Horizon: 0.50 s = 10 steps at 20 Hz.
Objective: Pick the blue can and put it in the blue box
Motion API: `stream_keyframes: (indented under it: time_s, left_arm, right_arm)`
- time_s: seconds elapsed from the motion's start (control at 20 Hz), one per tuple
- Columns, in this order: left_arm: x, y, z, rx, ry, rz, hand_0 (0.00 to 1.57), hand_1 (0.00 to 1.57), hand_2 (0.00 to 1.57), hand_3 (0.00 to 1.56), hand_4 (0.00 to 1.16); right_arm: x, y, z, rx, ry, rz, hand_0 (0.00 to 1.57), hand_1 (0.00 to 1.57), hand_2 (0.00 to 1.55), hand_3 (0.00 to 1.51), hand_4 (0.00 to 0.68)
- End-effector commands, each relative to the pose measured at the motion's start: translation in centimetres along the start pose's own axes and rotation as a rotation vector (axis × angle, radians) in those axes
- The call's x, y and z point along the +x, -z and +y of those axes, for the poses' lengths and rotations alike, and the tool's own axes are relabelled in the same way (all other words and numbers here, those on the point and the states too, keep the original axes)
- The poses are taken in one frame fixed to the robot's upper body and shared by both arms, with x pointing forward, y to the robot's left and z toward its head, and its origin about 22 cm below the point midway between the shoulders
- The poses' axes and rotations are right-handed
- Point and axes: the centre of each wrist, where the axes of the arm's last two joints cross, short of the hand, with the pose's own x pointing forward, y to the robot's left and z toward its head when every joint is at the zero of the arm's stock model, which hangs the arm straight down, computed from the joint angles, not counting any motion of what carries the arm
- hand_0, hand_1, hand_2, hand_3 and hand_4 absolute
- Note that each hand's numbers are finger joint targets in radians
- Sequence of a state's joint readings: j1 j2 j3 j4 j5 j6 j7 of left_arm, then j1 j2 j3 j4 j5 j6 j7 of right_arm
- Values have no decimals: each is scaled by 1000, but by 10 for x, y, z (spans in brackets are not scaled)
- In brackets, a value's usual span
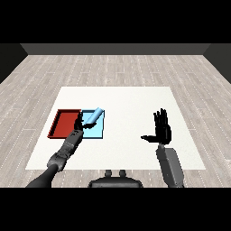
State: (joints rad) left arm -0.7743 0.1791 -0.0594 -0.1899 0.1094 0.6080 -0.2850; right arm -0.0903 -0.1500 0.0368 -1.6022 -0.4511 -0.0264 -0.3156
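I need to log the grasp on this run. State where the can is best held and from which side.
Grip the can round its lower body, coming from the left and near side, as the left hand does now. The can is tilted, its top leaning away to the right over the blue tray, so its lower end is nearest that hand. The right hand stands open far off.

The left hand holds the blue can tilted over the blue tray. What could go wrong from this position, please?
1. The blue can leans over the far rim of the blue tray, so it might fall or roll out onto the white table once let go.
2. The left hand is near the border with the red tray, so withdrawing could bump it.
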Motion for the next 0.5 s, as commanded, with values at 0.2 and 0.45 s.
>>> stream_keyframes:
  time_s: [0.2, 0.45]
  left_arm:
    - [37, -10, -8, -36, -305, -514, 0, 0, 0, 0, 0]
    - [15, -42, -6, -130, -451, -644, 0, 0, 0, 0, 0]
  right_arm:
    - [2, -3, -13, -2, 0, 25, 0, 0, 0, 0, 0]
    - [1, 5, -1, 24, -53, 48, 0, 0, 0, 0, 0]
